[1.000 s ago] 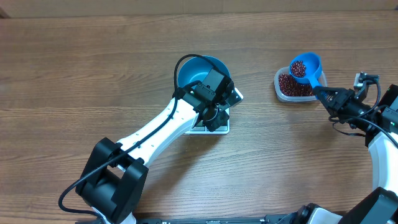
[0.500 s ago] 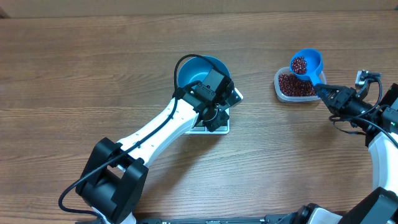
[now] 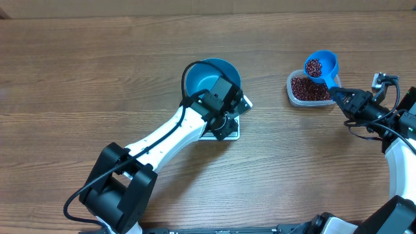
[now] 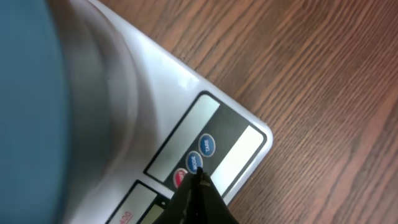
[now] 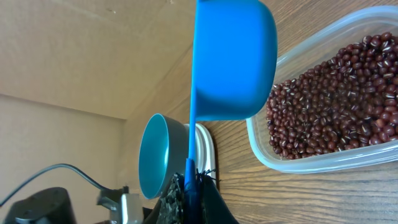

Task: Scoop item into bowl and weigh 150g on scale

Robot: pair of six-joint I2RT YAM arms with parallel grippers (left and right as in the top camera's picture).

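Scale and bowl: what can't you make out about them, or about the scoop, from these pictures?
Reading on the scale: overhead, the left arm covers most of it; left wrist, the display shows no legible digits.
Floor of the bowl: overhead, partly under that arm; left wrist, a blur.
Contents of the scoop: right wrist sees only its underside.

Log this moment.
left gripper shut at buttons of white square scale | right gripper shut on small blue scoop of red-brown beans | round blue bowl on scale
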